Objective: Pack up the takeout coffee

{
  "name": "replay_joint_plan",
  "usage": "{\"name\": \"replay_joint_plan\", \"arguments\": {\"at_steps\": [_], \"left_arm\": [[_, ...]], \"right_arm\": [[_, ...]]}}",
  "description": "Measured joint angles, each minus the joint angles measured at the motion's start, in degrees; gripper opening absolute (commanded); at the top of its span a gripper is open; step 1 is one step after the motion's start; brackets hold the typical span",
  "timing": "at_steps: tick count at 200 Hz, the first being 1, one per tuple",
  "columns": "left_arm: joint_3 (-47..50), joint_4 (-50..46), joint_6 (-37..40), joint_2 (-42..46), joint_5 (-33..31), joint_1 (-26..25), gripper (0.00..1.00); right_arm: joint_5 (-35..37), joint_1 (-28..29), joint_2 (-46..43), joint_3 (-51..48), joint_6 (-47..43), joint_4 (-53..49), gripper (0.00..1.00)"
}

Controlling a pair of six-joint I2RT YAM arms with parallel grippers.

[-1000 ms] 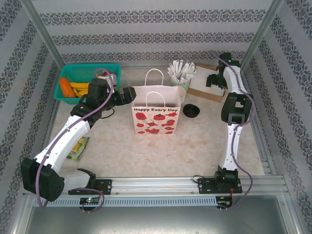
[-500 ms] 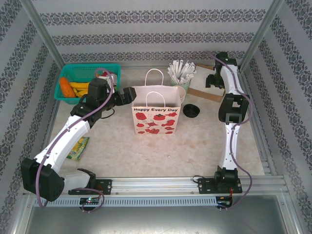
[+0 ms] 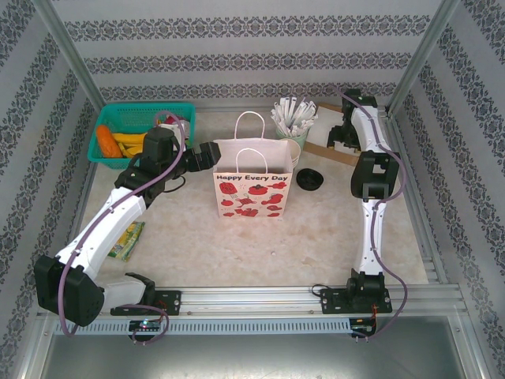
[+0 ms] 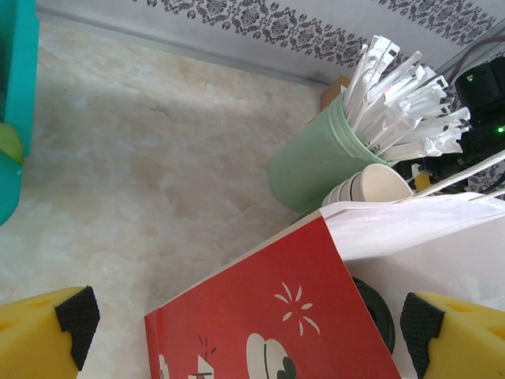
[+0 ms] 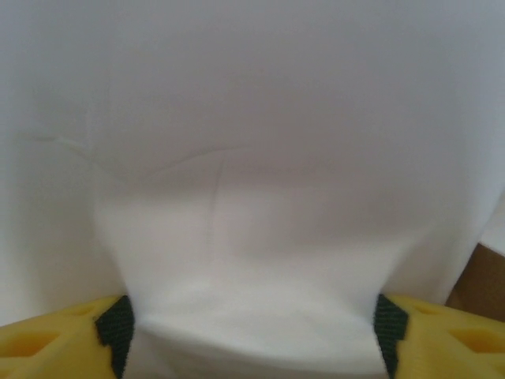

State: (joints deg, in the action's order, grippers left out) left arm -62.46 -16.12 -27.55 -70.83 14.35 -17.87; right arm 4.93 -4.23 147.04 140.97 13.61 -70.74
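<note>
Likely a loose black lid is lying just right of the white-and-red paper gift bag (image 3: 251, 193); no cup is discernible under it. Left gripper (image 4: 246, 317) is hanging wide open and empty at the bag's corner. Right gripper (image 5: 252, 324) is gaping over the brown cardboard box (image 3: 331, 150), gripping nothing I can see. The takeout coffee is probably light, crushable and spill-prone, so pinching the sidewall gently under the rim and keeping it upright.

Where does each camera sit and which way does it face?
Top external: above and behind the arm bases, looking down at the gift bag; both arms show, left hand beside the bag, right hand at the far right.
Left wrist: on the left arm, facing past the bag's red side to the green cup of straws; yellow fingers in the bottom corners.
Right wrist: on the right arm, close against a blurred white surface; yellow fingers at bottom corners.
Shared: top external and left wrist both show the bag and that cup.
</note>
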Motion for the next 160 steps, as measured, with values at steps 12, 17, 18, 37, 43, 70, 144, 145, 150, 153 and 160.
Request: {"name": "replay_joint_plan", "arguments": {"at_steps": [12,17,18,37,43,70,144,145,150,153,160], "left_arm": [[0.0,0.1,0.3,0.0,0.0,0.0,1.0],[0.0,0.2,0.4,0.0,0.0,0.0,1.0],[0.0,0.2,0.4,0.0,-0.1,0.0,1.0],[0.8,0.7,0.6,0.2,-0.5,0.0,1.0],[1.0,0.7,0.6,0.2,-0.7,0.0,1.0],[1.4,1.1,0.8,0.3,-1.1,0.0,1.0],[1.4,1.2,1.7,0.5,-1.4,0.0,1.0],[1.4,1.2,1.7,0.5,-1.4,0.0,1.0],[1.4,1.2,1.7,0.5,-1.5,0.0,1.0],[1.4,1.2,1.7,0.5,-1.5,0.0,1.0],[1.4,1.2,1.7,0.5,-1.5,0.0,1.0]], "right_arm": [[0.0,0.2,0.0,0.0,0.8,0.1,0.58],[0.0,0.3,0.0,0.0,1.4,0.1,0.53],[0.0,0.3,0.0,0.0,1.3,0.1,0.52],[0.0,0.4,0.0,0.0,1.8,0.6,0.29],[0.0,0.4,0.0,0.0,2.0,0.7,0.23],[0.3,0.4,0.0,-0.1,1.5,1.5,0.01],[2.3,0.4,-8.5,-6.7,1.0,7.6,0.0],[2.3,0.4,-8.7,-6.8,1.0,7.7,0.0],[2.5,0.4,-9.9,-7.8,1.0,8.4,0.0],[2.6,0.4,-10.5,-8.2,1.0,8.8,0.0],[2.8,0.4,-12.0,-9.5,1.0,9.8,0.0]]}}
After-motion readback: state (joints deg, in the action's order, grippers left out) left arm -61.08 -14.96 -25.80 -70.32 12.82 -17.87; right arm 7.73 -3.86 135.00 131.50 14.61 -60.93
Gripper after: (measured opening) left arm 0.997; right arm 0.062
